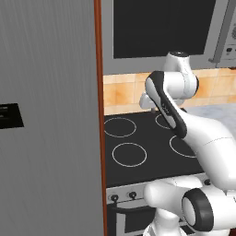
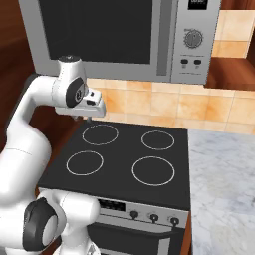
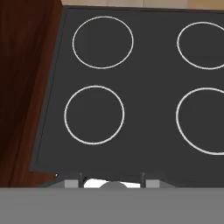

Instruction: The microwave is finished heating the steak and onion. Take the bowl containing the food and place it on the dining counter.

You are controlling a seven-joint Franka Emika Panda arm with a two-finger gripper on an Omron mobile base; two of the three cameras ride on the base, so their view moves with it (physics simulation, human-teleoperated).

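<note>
Gripper (image 2: 88, 118) sits low under the wrist, above the front left of the black stovetop (image 2: 124, 159); we cannot tell how far its jaws stand apart, and we see nothing held or touched. We note the arm (image 2: 30, 129) rising at the left of the right base view, bent over at the elbow, with the hand turned downward; the hand view looks straight down on four white burner rings.

On the left, a brushed-steel fridge (image 1: 46, 115) and a reddish-brown wooden panel (image 1: 97, 92) border the stovetop closely. Above the tiled wall hangs the microwave (image 2: 119, 35), door shut, dark window, button panel on its right side. We cannot see the bowl, steak or onion through the glass. To the right lies a marble bench (image 2: 224, 184), flush with the stovetop edge.
</note>
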